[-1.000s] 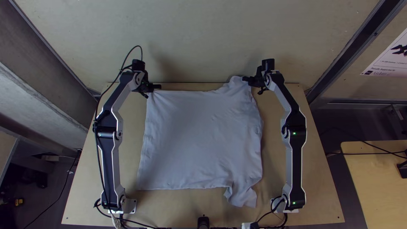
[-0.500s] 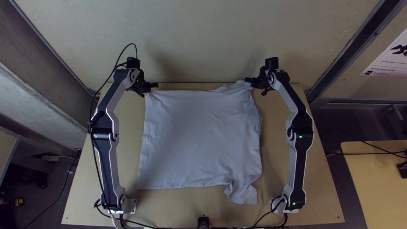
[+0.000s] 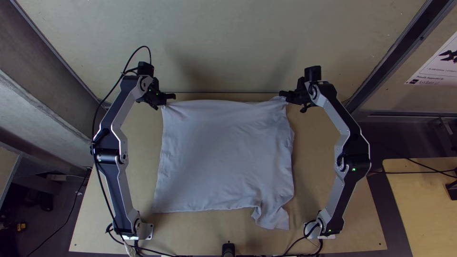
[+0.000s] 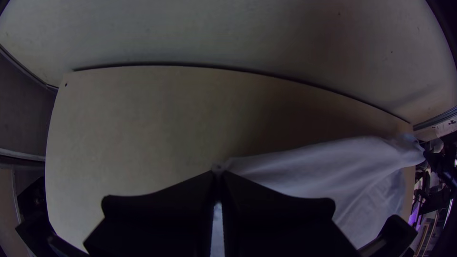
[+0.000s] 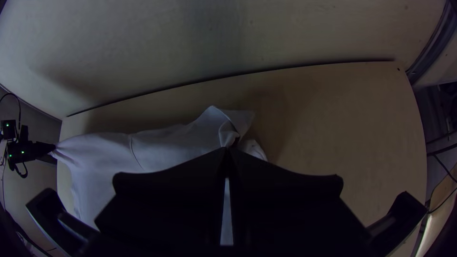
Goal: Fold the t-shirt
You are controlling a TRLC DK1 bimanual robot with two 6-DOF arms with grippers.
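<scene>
A pale t-shirt [image 3: 226, 157] lies spread on the table, its far edge drawn between the two grippers, a sleeve-like flap sticking out toward the near right. In the top view my left gripper [image 3: 167, 98] is at the shirt's far left corner and my right gripper [image 3: 284, 95] at its far right corner. The left wrist view has my left gripper [image 4: 218, 174] shut on a corner of the t-shirt [image 4: 333, 166]. Seen from the right wrist, my right gripper [image 5: 227, 150] is shut on bunched fabric of the t-shirt [image 5: 162, 145].
The wooden table [image 3: 190, 233] extends past the shirt on both sides, with arm bases at its near corners. Behind its far edge rises a pale wall [image 3: 228, 43]. A second wooden table [image 3: 419, 204] stands off to the right, with black cables over it.
My right gripper has moved right and slightly nearer, my left gripper slightly left. The shirt's far edge is straighter, and its raised far right part has been lifted higher.
</scene>
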